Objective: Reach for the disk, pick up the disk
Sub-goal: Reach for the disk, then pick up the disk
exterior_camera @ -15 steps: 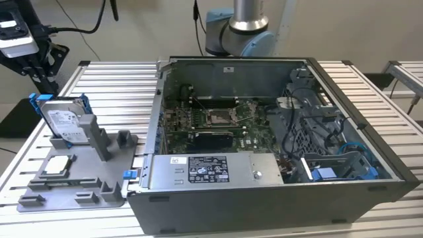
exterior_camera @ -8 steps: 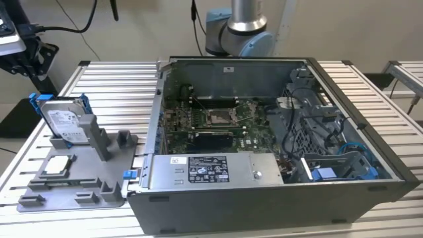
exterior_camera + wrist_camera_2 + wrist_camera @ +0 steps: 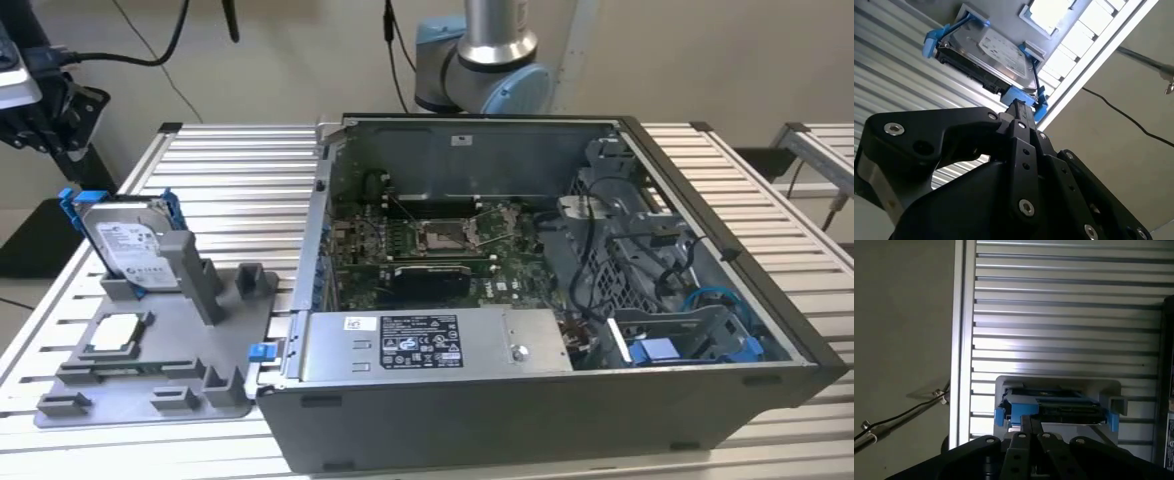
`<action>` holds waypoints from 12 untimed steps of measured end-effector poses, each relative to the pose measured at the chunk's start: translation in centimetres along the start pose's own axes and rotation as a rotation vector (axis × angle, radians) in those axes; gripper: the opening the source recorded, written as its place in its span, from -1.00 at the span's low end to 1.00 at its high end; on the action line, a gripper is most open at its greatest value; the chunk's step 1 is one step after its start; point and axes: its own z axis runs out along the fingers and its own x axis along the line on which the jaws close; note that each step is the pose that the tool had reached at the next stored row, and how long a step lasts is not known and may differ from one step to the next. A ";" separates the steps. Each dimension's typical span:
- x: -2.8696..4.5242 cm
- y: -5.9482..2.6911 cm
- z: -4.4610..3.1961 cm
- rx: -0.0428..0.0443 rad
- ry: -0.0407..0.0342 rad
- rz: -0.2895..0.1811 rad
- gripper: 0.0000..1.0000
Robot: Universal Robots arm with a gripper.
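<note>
1. We see the slatted bench (image 3: 240, 180) carrying everything.
2. The open computer case (image 3: 534, 410) covers its middle, short of the edge on the exterior view's right.
3. The grey holder (image 3: 134, 400) sits at the bench's edge on the exterior view's left.
4. The disk (image 3: 131, 240) (image 3: 996, 52) (image 3: 1054, 407) stands on edge in the holder's rear end.
5. The gripper (image 3: 1020, 105) (image 3: 1029, 421), fingers clenched on nothing, points at the disk's blue frame.

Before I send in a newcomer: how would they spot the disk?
Find the open computer case on the slatted table; at the exterior view's left of it sits a grey tray. The disk stands on edge at its far end: silver, blue-framed, unlike the small square chip lying flat.
</note>
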 end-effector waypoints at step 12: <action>0.01 0.03 0.00 0.0000 0.0001 -0.001 -1.00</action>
